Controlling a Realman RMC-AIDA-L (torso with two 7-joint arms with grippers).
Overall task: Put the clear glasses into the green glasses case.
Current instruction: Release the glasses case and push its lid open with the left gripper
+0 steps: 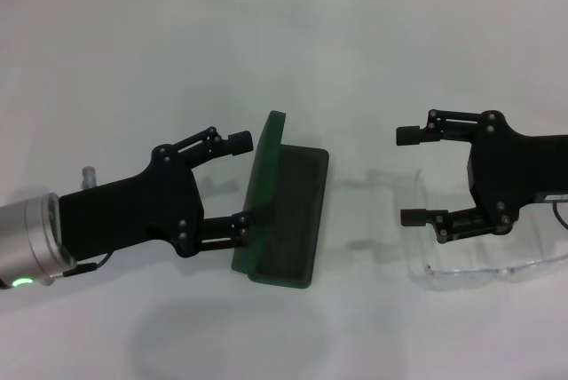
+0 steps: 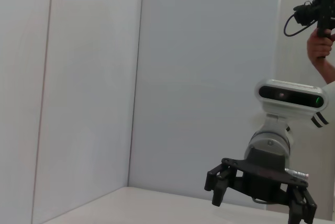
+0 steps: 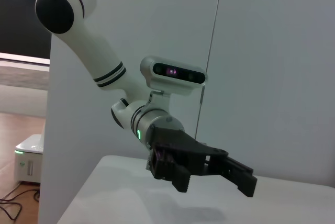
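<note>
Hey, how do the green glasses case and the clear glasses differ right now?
The green glasses case is opaque dark green; the clear glasses are see-through. The case lies open beside the left claw; the glasses lie under the right claw. Both rest on the white table, ungrasped.

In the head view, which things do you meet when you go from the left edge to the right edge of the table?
Left pincer, open → green glasses case, standing open → right pincer, open → clear glasses, lying on the table.
</note>
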